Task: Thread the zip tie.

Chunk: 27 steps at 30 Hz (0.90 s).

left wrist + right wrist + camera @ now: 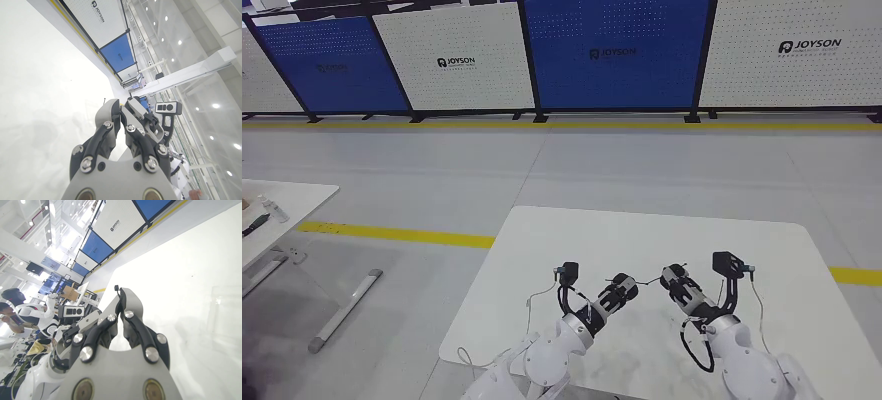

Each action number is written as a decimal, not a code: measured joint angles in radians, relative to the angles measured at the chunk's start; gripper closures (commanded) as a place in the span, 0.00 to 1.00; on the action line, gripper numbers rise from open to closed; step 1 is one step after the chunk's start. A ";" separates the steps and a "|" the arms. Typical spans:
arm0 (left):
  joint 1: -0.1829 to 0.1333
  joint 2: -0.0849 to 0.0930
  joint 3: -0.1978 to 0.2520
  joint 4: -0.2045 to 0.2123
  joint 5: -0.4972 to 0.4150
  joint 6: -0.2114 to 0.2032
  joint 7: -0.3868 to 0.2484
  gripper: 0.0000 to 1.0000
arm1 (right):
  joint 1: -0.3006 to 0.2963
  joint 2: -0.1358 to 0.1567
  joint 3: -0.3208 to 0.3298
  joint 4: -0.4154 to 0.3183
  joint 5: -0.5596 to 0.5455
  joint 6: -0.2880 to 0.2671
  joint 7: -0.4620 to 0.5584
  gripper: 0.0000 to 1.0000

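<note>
Left gripper (pixel 119 113) clamps zip tie (pixel 116 287) tail, right gripper (pixel 120 295) its head — over the desk's (pixel 642 230) near half. Likely still aligning; next, tip into head slot.

table (pixel 642 235): white, rounded corners | left gripper (pixel 629 285), right gripper (pixel 668 274): tips facing, close together over near half | zip tie (pixel 647 283): thin dark strand between both tips

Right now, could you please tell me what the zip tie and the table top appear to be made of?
The zip tie: likely black plastic, perhaps nylon, matte; its thin strap curves out of the shut right end effector and ends in a small blocky head. The table: smooth white top, possibly laminate or painted board, with a slight sheen.
</note>
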 measured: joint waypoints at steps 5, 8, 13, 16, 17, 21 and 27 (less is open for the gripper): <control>0.000 0.000 0.000 0.000 0.000 0.000 0.000 1.00 | -0.010 0.001 0.015 -0.010 0.001 -0.005 0.003 1.00; 0.000 0.000 0.000 0.000 0.000 0.000 0.000 1.00 | -0.012 0.001 0.014 -0.016 -0.001 -0.006 0.008 1.00; 0.000 0.000 0.000 0.000 0.000 0.000 0.000 1.00 | -0.004 -0.002 -0.001 -0.008 -0.009 -0.001 0.020 1.00; 0.000 0.000 0.000 0.000 0.000 0.000 0.000 1.00 | 0.002 -0.004 -0.008 0.000 -0.013 0.003 0.019 1.00; 0.000 0.000 0.000 0.000 0.000 0.000 0.000 1.00 | 0.003 -0.005 -0.008 0.003 -0.012 0.004 0.018 1.00; 0.000 0.000 0.000 0.000 0.000 0.000 0.000 1.00 | 0.006 -0.006 -0.008 0.008 -0.012 0.007 0.016 1.00; 0.000 0.000 0.000 0.000 0.000 0.000 0.000 1.00 | -0.001 -0.007 -0.006 0.002 -0.010 0.002 0.017 1.00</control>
